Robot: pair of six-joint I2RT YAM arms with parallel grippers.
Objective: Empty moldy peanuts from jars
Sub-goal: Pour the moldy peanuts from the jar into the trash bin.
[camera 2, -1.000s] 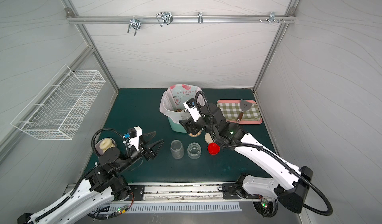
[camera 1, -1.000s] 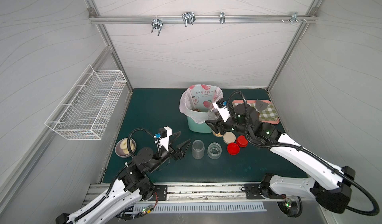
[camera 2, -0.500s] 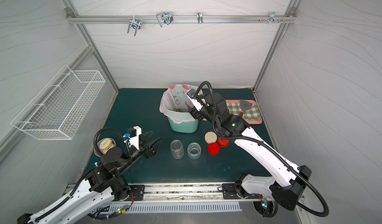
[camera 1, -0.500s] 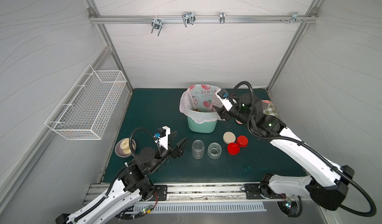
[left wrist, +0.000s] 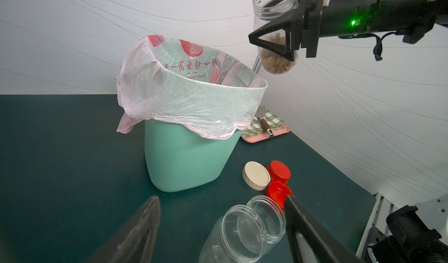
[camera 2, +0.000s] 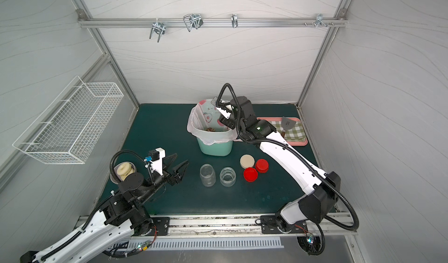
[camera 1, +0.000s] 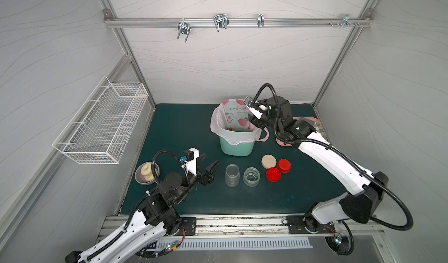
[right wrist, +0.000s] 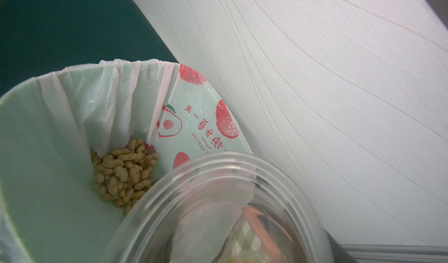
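Right tool [left wrist: 260, 24] grips the jar [left wrist: 278, 9] mid-body. It seems light, slick plastic with loose peanuts [left wrist: 276, 61] inside. Left tool [camera 1: 211, 158] hangs open, empty.

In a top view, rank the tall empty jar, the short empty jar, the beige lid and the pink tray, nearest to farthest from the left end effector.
1. Tall empty jar, beside the left end effector.
2. Short empty jar, next along.
3. Beige lid, farther right.
4. Pink tray, back right corner.
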